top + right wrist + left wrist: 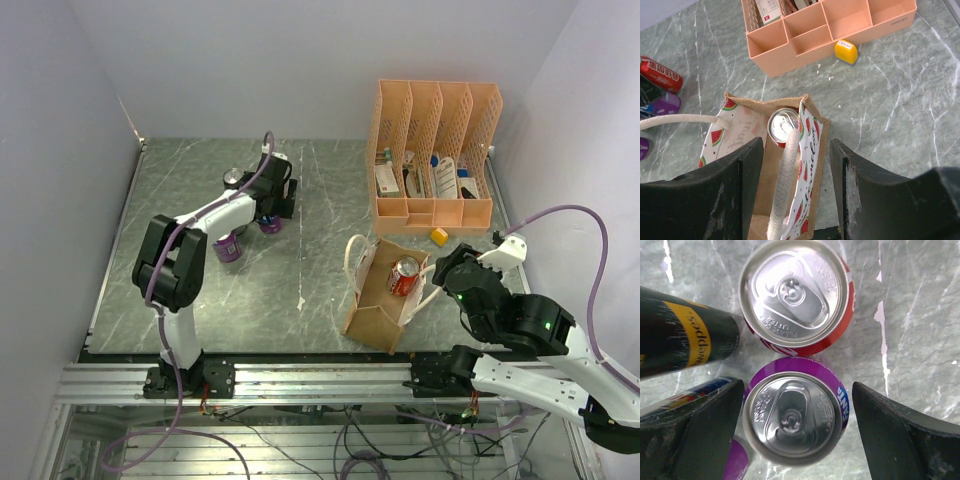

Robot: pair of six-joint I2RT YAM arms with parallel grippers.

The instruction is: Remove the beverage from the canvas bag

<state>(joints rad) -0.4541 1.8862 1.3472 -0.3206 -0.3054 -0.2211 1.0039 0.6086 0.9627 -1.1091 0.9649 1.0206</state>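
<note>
The red can point(404, 276) is not yet out of the canvas bag point(372, 312); right jaws hang apart, empty, just above the bag, left jaws apart around a purple can point(792, 417) well left of it.

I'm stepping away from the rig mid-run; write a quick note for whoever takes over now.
Left gripper: jaws open, straddling the purple can, which stands on the table beside a red can.
Right gripper: jaws open above the bag, one wall and a rope handle between them, seemingly not pinched.
Inside the bag sits the bagged can, top showing.
Done: purple can is outside the bag.
Left: lift the bagged can out.
</note>
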